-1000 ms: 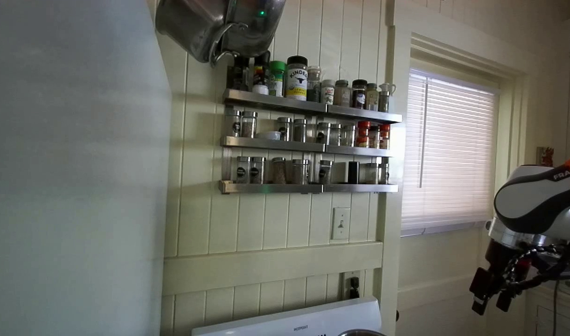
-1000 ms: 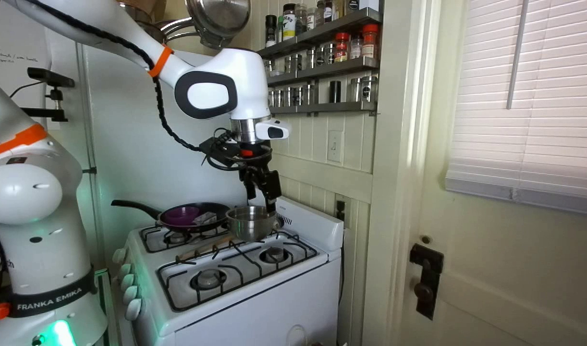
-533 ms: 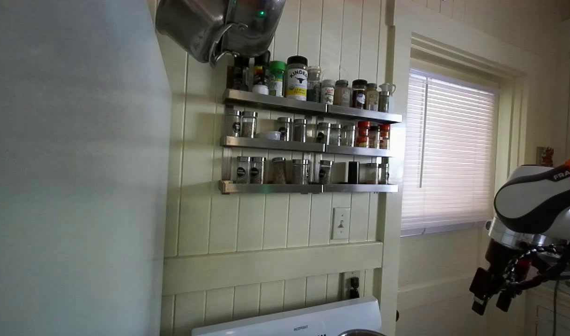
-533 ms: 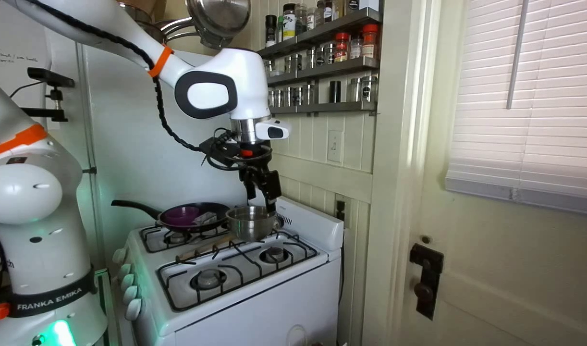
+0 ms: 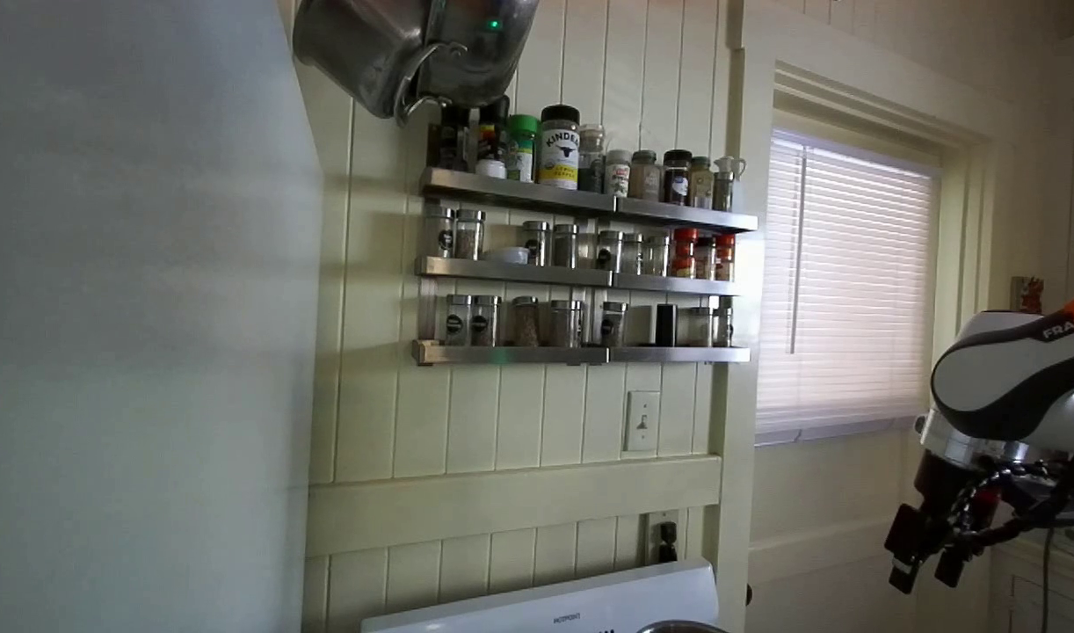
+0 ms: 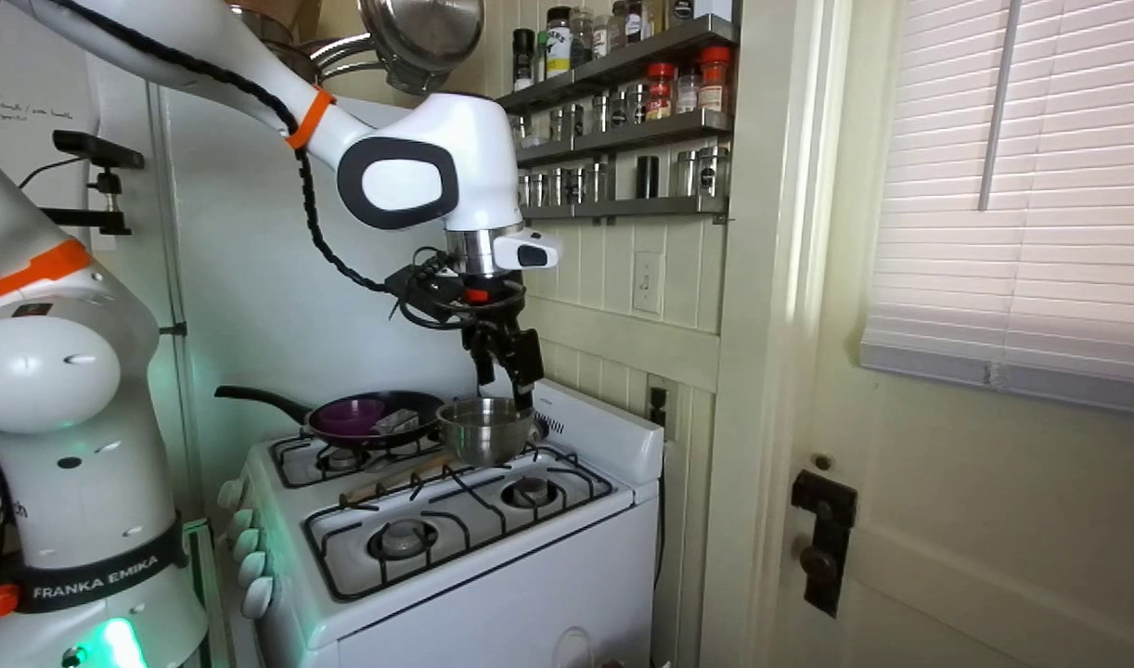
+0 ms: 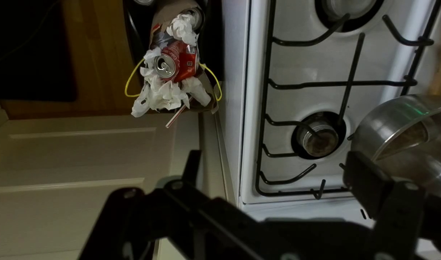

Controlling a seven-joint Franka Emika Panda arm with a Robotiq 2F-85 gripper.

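Above stove (image 6: pixel 474 594), claw (image 7: pixel 274 158) spread apart near steel pot (image 6: pixel 486 442); purple bowl (image 6: pixel 349 419) in exterior view, not wrist view.

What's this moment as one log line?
gripper: open, nothing held; nearest: metal pot; where: on white stove; also there: black pan, purple bowl inside

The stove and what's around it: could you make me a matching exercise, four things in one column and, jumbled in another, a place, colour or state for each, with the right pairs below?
Things
1. Gripper
2. Bowl
3. Drink can
4. Pot near the gripper

Where or how
A. red, among crumpled white paper
B. silver-coloured, on the stove
C. open, holding nothing
D. purple, in the black frying pan

Right pairs: 1-C; 2-D; 3-A; 4-B
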